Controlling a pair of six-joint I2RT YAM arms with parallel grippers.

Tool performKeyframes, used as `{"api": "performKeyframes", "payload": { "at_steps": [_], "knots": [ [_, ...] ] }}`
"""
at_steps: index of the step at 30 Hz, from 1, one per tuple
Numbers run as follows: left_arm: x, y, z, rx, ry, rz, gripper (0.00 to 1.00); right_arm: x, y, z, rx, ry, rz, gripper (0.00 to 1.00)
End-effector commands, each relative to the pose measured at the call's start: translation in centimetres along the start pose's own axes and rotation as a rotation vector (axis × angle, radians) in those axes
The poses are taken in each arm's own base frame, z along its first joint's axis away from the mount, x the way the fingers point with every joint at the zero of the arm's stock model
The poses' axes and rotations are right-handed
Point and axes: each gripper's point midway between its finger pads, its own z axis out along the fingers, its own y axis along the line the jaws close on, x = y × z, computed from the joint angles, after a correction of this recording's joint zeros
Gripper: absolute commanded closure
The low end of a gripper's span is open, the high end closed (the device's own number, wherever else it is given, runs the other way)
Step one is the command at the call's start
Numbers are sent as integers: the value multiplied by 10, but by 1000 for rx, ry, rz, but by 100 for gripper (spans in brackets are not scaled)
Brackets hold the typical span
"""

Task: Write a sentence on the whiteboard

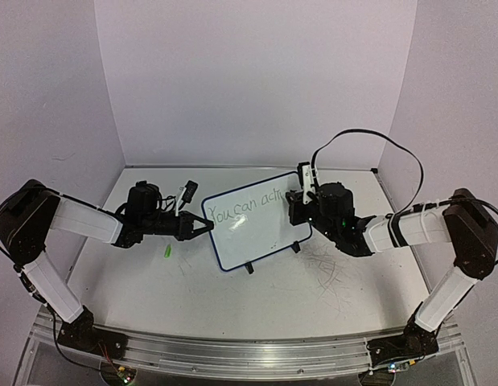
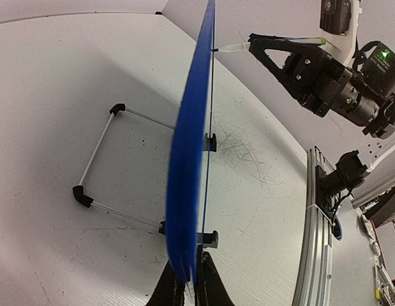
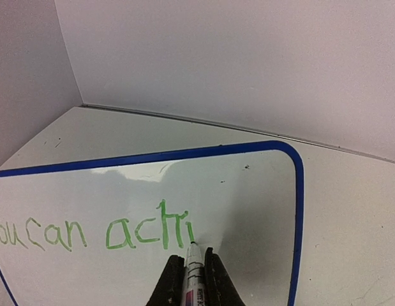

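Propped upright mid-table, the whiteboard [image 1: 261, 233] — light, thin, likely tippy, best pinched at the rim — is clamped at its left edge by the left gripper [image 1: 207, 228], while the right gripper [image 3: 194, 273] presses a clenched marker [image 3: 193, 258] to the unfinished green sentence [image 3: 120, 233].

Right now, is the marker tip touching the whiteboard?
Touching. In the left wrist view the marker tip meets the whiteboard face with no gap; the right wrist view agrees.
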Motion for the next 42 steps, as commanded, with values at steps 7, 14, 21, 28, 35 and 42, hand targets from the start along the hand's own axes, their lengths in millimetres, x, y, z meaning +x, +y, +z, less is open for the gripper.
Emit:
{"api": "performKeyframes", "payload": {
  "at_steps": [7,14,21,28,35,42],
  "knots": [
    [8,18,2,-80,32,30,100,-47,3,-18,-35,-106,54,100],
    [7,17,2,-77,32,31,100,-44,0,-9,-32,-96,49,100],
    [7,17,2,-79,31,31,100,-35,0,-4,-24,-78,25,100],
    [7,18,3,-77,33,30,100,-34,1,0,-26,-74,20,100],
    [9,19,3,-79,35,28,100,-33,2,4,-28,-72,19,100],
    [9,18,3,-77,36,27,100,-30,-2,6,-4,-67,20,100]
  ]
}}
